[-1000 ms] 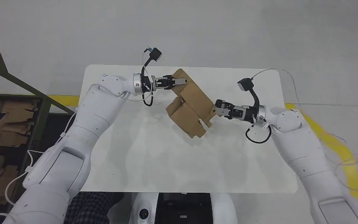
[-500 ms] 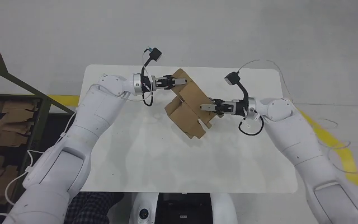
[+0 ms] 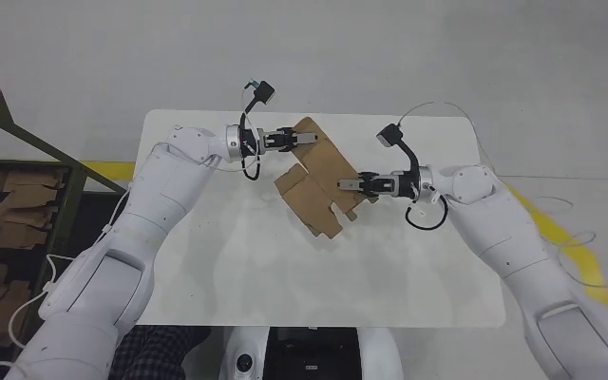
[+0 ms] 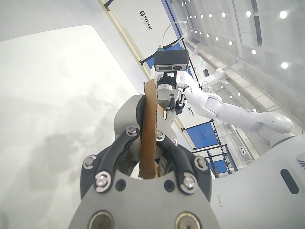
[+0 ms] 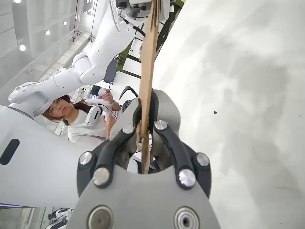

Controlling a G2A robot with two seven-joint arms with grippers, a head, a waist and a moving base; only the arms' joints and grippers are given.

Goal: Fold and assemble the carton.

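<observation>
— Clamped tight, the left gripper: fingers closed down on the far top corner of the brown corrugated cardboard carton. In its wrist view the board's edge runs straight up between the pads.

— And the right gripper?

— Same story on the opposite side. It's pinched shut on a panel edge, with the thin cardboard sandwiched between its fingers. So that's both arms on the one carton, one at each end.

— Where does that leave the carton itself?

— Strung between the two grippers over the middle of the white table, lying on a diagonal. I can't tell whether its lower edge touches the tabletop.

— How far along would you call it?

— Early to middle, I'd say. The carton is picked up and under two-handed control, and it still looks folded flat rather than pulled open. It isn't a squared box yet. The walls lie flat together, and the loose flaps hang out to the side, unfolded.

— So what's left?

— Most of it, by my reading: open the body into a proper rectangle, fold the flaps in, and close an end so it stands on its own.
</observation>
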